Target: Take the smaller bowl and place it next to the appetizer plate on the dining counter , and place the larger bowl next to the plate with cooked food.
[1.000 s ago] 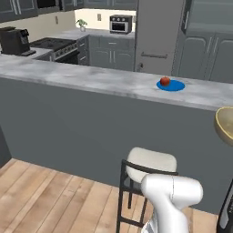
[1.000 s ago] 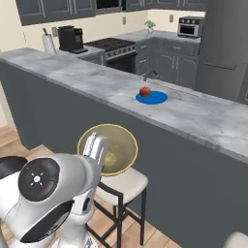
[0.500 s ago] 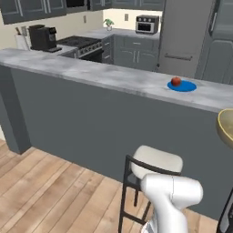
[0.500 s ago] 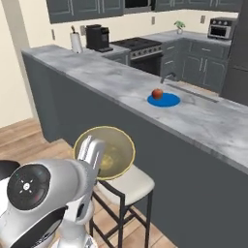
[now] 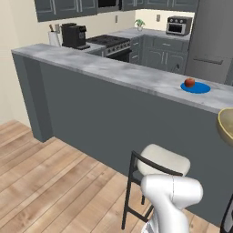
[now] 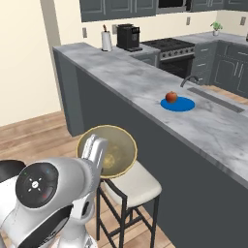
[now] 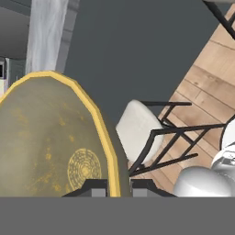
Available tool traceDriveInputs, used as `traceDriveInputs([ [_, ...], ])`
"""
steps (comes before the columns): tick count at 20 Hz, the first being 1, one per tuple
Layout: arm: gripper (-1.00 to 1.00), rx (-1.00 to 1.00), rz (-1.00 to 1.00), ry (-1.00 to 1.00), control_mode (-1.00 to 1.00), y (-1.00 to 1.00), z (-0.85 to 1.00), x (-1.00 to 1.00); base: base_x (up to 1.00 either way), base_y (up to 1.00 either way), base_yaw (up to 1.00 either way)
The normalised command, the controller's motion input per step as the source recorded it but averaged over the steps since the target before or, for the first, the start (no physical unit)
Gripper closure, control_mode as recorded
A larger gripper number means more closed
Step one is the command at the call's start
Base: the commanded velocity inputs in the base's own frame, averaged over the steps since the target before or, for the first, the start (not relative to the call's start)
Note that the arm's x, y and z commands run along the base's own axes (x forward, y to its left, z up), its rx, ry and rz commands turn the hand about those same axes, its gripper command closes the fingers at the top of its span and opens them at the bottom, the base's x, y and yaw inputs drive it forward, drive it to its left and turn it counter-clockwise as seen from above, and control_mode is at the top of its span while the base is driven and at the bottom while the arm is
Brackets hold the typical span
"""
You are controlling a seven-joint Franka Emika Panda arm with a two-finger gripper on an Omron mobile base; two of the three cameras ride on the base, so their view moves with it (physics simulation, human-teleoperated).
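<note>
Tan-gold bowl (image 6: pixel 115 152) with a yellow rim, pinched at the rim by the gripper (image 6: pixel 96 148); jaws narrow, one fingertip inside the bowl, one outside. Held on edge, hollow side facing back toward the arm. Cannot tell whether the smaller or the larger of the two.

Directly below the gripper: a bar stool (image 6: pixel 138 186) with a cream seat and black frame, close under the bowl but apart from it. A black frame of a second stool at the top corner of the hand view.

Straight ahead of the gripper: the dark grey panelled front of the dining counter, rising less high than the top of the bowl and standing between it and the tabletop (image 6: pixel 121 77), light grey and marbled.

Up on that tabletop, beyond the gripper and to its right: the appetizer plate (image 6: pixel 178 103), bright blue, with a small red round food (image 6: pixel 171 97) on its left part. Marble around the plate bare. Past the plate, a faucet (image 6: pixel 189 78) and a sink.

Far ahead and to the left of the gripper, on the back kitchen counter: a black coffee machine (image 6: pixel 128 36) and a paper-towel roll (image 6: pixel 106 41) beside it, then a stove (image 5: pixel 107 42). Wooden floor (image 5: pixel 41 182) underneath.
</note>
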Motion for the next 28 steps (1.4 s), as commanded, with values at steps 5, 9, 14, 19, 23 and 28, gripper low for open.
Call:
traceDriveInputs([
  [5, 1.00, 0.00, -0.01, 0.00, -1.00, -0.13, 0.40, 0.00, 0.01, -0.02, 0.00],
  [9, 1.00, 0.00, -0.01, 0.00, -1.00, -0.13, 0.80, 0.03, 0.00, 0.00, 0.00],
  [14, 1.00, -0.12, 0.01, 0.04, -1.00, -0.30, 0.51, 0.28, 0.00, 0.00, 0.00],
  [19, 1.00, -0.25, 0.00, 0.17, -1.00, -0.19, 0.08, 0.67, 0.00, 0.00, 0.00],
  [23, 1.00, -0.02, 0.16, 0.08, -1.00, -0.66, -0.01, 0.84, 0.00, 0.00, 0.00],
  [28, 1.00, 0.00, 0.21, 0.01, -1.00, -0.78, -0.12, 0.80, 0.00, 0.00, 0.00],
])
